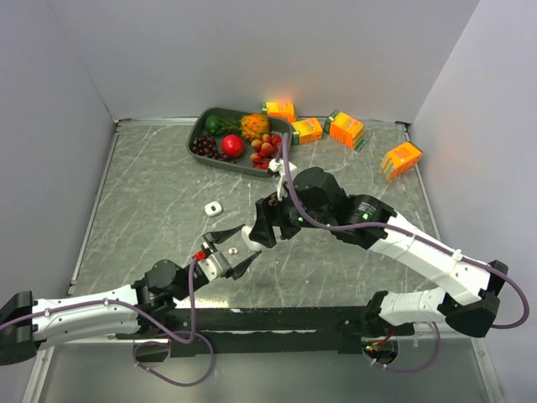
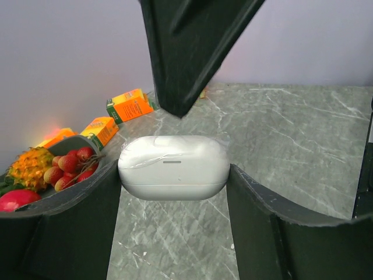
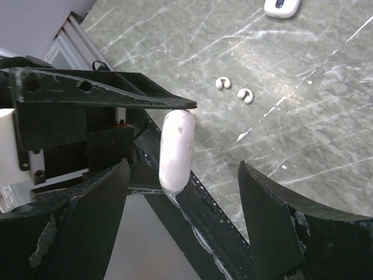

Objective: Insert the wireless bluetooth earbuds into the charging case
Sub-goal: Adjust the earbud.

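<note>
My left gripper (image 1: pixel 235 250) is shut on a closed white charging case (image 2: pixel 173 167) and holds it above the table; both fingers press its ends. My right gripper (image 3: pixel 183 192) is open and empty, its jaws standing to either side of that case (image 3: pixel 176 150), which shows end-on there. One right finger (image 2: pixel 186 52) hangs just above the case in the left wrist view. Two tiny white bean-like earbuds (image 3: pixel 222 83) (image 3: pixel 246 95) lie on the table beyond. A second white case (image 1: pixel 212 208) lies on the table to the left. The stemmed earbuds are out of view.
A dark tray (image 1: pixel 201 134) of fruit stands at the back centre. Several orange juice boxes (image 1: pixel 346 128) (image 1: pixel 401 159) lie at the back right. Grey walls close the table on three sides.
</note>
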